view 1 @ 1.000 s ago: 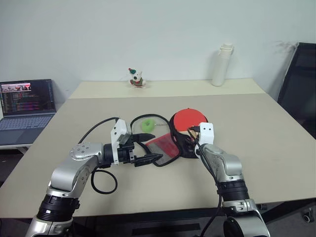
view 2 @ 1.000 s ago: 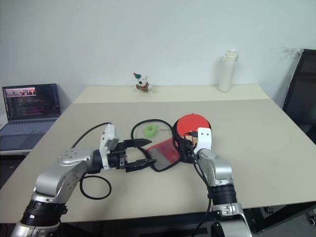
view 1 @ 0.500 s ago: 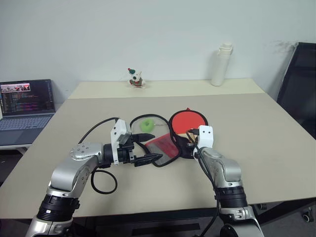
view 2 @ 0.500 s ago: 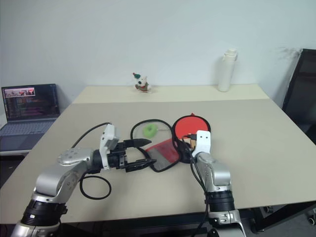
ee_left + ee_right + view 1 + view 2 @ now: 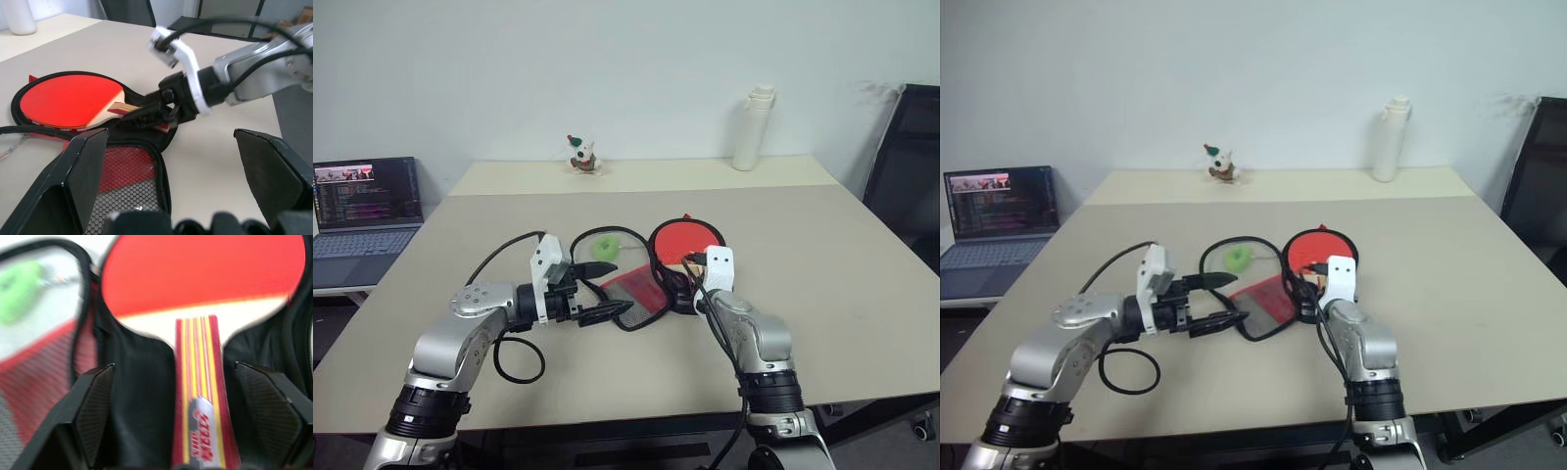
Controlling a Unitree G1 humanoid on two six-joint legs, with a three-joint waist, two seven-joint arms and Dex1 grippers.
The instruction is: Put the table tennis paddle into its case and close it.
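Right gripper (image 5: pixel 195 421) fingers spread wide either side of the table tennis paddle (image 5: pixel 205 308) handle, gripping nothing. Handle logo unreadable.

Left gripper (image 5: pixel 166 191) wide open, empty, over the case (image 5: pixel 132 181).

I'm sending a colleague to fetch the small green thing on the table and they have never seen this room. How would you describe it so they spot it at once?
Start at the large beige table and find the open case with the red table tennis paddle near its middle. Just to the left of the paddle's round face lies the small green object, ringed by the case's black zipper rim. It is the only green thing in the case.
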